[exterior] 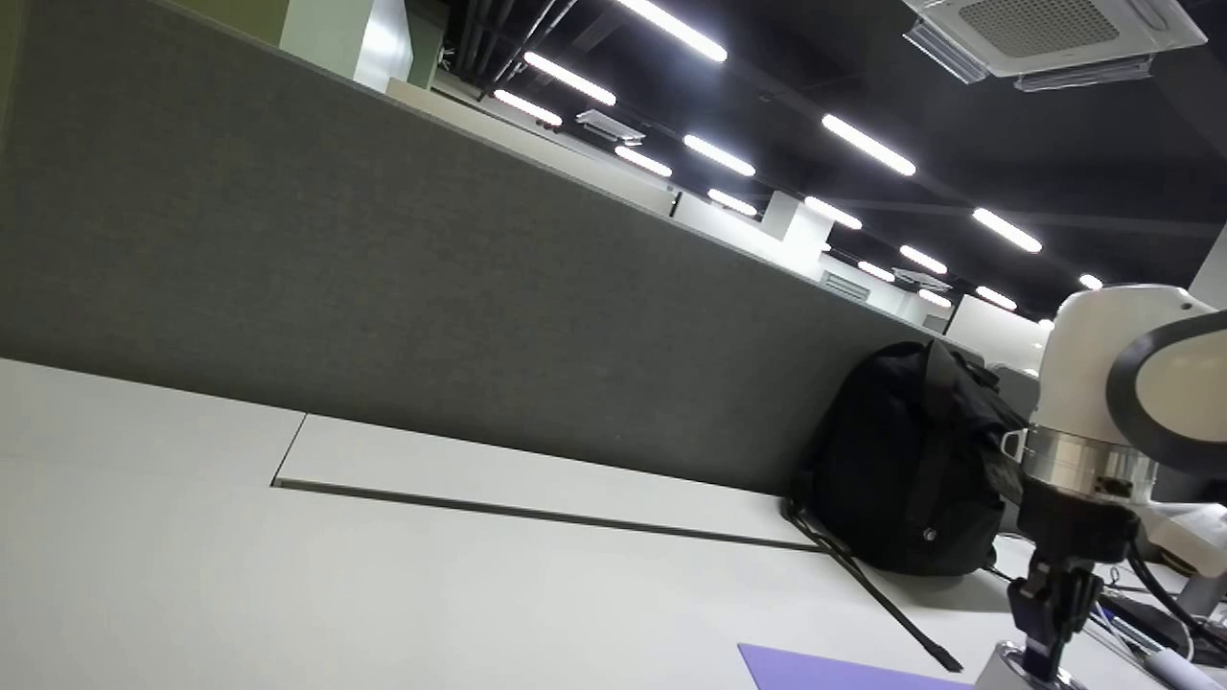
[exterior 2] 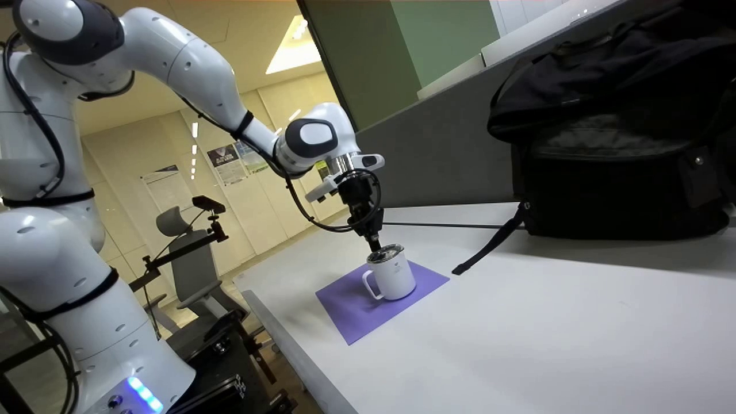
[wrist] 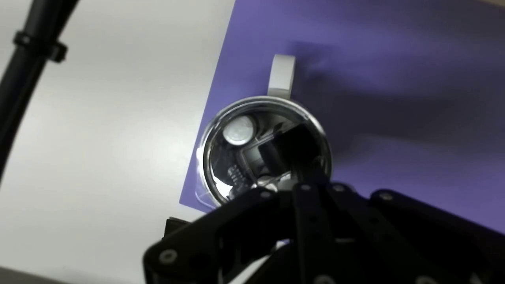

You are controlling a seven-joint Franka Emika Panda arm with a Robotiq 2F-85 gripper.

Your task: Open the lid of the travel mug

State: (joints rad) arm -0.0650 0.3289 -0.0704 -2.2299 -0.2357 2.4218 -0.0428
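In an exterior view: showing white travel mug (exterior 2: 397, 282) whole, standing upright on purple mat (exterior 2: 359, 313) on white counter (exterior 2: 517, 333), wearing lid (exterior 2: 387, 253), bearing small mark (exterior 2: 397, 267), too tiny to read. Also catching wall posters (exterior 2: 227, 165) w/ illegible text & office chair (exterior 2: 195, 264). Pointing tool (exterior 2: 375, 246) down at lid w/ jaws narrow, i.e. closed up; leaving contact unclear.

In an exterior view: cropping mug at bottom edge, but showing ceiling lights (exterior: 868, 145) & AC unit (exterior: 1045, 29). Showing black backpack (exterior: 896, 450) in both exterior views, w/ round badge (exterior: 930, 535), unreadable.

In wrist view: looking down on lid, revealing pale round spot (wrist: 239, 130) & faint marks (wrist: 236, 174), too blurred to read. Seeing handle (wrist: 281, 75) from above; losing lower lid behind tool. Not telling whether pinching anything.
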